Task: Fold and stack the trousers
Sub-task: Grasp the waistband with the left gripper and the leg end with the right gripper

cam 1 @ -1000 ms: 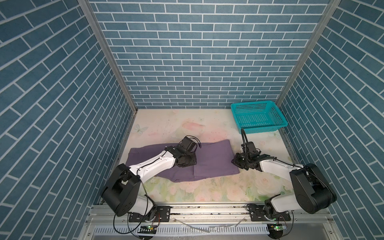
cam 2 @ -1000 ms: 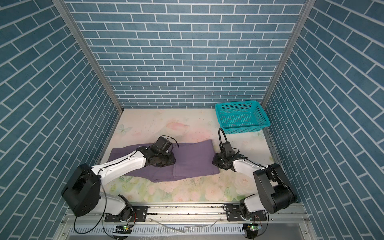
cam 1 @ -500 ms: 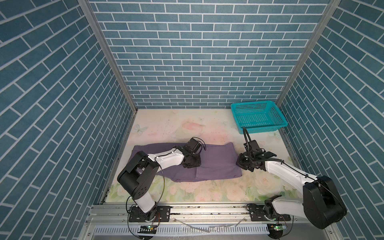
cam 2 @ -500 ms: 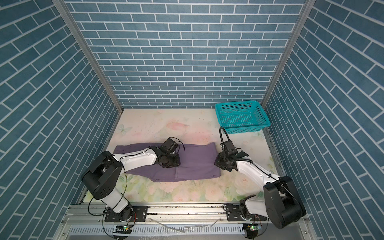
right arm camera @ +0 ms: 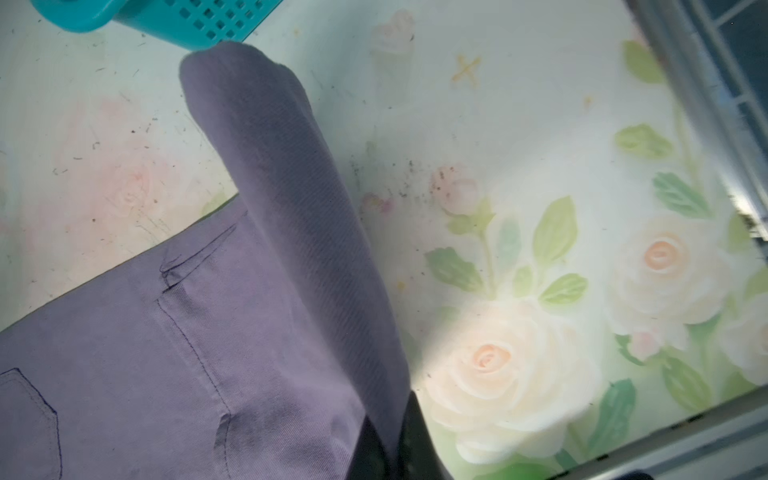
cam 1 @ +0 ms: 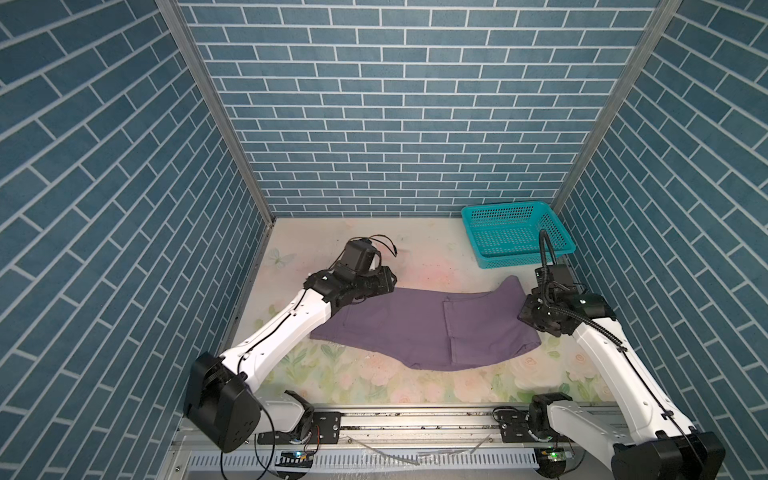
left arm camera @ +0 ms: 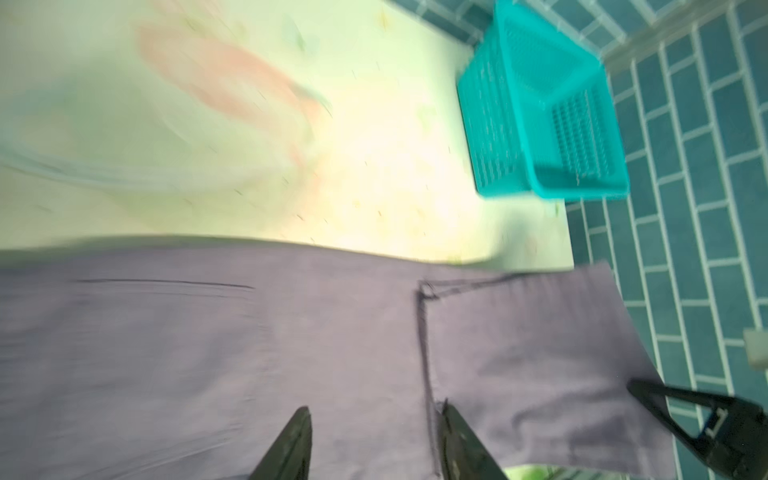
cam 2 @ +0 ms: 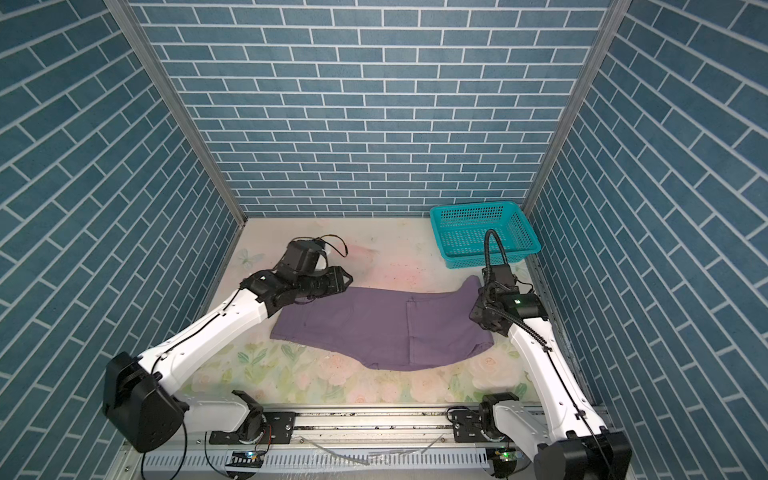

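The purple trousers (cam 1: 419,328) (cam 2: 374,328) lie folded across the floral mat, their right end raised in a peak (cam 1: 513,284). My right gripper (cam 1: 525,309) (cam 2: 477,316) is shut on that right edge; in the right wrist view the cloth (right arm camera: 266,249) runs down between the closed jaws (right arm camera: 390,451). My left gripper (cam 1: 390,282) (cam 2: 347,280) hovers open over the trousers' far left edge. In the left wrist view its fingers (left arm camera: 297,444) stand apart above the cloth (left arm camera: 208,353), holding nothing.
A teal basket (cam 1: 471,216) (cam 2: 440,214) (left arm camera: 503,124) (right arm camera: 178,20) stands at the back right, just beyond the raised cloth. Brick walls close in on three sides. A metal rail (cam 1: 415,419) runs along the front edge.
The trousers have slid to the right, pulled by the right gripper, and their right end has lifted. The left gripper has drawn off the cloth's middle toward its far edge and opened wider.
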Controlling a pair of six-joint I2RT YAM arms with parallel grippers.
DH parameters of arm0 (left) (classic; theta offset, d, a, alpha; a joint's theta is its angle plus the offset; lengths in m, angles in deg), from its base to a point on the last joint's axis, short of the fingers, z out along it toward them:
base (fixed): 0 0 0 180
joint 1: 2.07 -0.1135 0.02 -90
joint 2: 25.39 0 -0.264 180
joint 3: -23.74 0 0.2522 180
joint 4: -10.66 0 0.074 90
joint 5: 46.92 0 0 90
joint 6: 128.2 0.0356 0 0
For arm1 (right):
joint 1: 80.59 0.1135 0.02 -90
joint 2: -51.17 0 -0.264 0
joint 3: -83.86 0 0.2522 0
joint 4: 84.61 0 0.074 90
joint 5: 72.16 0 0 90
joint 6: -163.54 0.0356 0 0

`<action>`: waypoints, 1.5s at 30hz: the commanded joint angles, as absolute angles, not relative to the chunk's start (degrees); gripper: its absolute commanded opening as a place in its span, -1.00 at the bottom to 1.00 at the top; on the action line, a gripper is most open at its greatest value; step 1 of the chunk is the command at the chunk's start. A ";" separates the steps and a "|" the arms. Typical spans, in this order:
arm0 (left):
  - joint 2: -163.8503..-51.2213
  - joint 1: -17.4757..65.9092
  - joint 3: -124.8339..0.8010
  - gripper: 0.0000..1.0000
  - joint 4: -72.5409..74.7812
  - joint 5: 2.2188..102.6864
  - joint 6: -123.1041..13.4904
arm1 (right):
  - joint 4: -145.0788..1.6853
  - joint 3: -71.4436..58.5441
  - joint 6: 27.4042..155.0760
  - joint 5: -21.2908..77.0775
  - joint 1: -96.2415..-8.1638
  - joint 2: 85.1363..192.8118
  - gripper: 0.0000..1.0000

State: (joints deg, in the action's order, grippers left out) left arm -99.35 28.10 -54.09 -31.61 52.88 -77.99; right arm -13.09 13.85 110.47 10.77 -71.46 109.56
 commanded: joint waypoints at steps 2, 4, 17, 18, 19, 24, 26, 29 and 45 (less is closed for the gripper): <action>-95.05 23.27 -49.90 0.04 -39.20 49.80 -75.82 | -7.71 6.60 106.29 4.29 -73.10 109.55 -1.00; -93.35 20.95 -47.89 0.05 -39.65 50.09 -76.13 | -7.04 3.72 105.68 2.78 -73.10 110.81 -1.00; -93.25 16.74 -44.33 0.06 -38.74 52.92 -77.11 | -9.81 -4.45 105.42 7.15 -69.46 118.49 -1.00; -93.49 16.74 -44.49 0.06 -38.78 53.09 -77.11 | -10.21 -4.27 105.57 7.48 -69.33 118.50 -1.00; -93.80 16.74 -44.51 0.06 -38.66 53.20 -77.13 | -10.66 -3.80 105.69 7.86 -69.21 118.54 -1.00; -95.27 16.73 -43.52 0.18 -37.74 53.20 -77.18 | -12.44 0.34 106.34 8.66 -69.16 117.63 -1.00; -96.21 16.74 -42.89 0.20 -37.43 52.93 -77.24 | -13.28 2.58 106.57 9.05 -69.21 117.19 -1.00; -97.35 16.74 -42.25 0.20 -37.11 52.84 -77.25 | -14.51 5.85 107.00 9.14 -69.24 116.52 -1.00; -101.68 16.74 -39.70 0.18 -34.96 50.94 -77.32 | -17.09 12.11 106.59 10.76 -70.39 114.55 -1.00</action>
State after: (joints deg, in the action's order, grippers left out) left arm -101.44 17.02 -40.45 -36.01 51.70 -77.40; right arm -16.06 10.42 106.25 9.79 -70.15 115.55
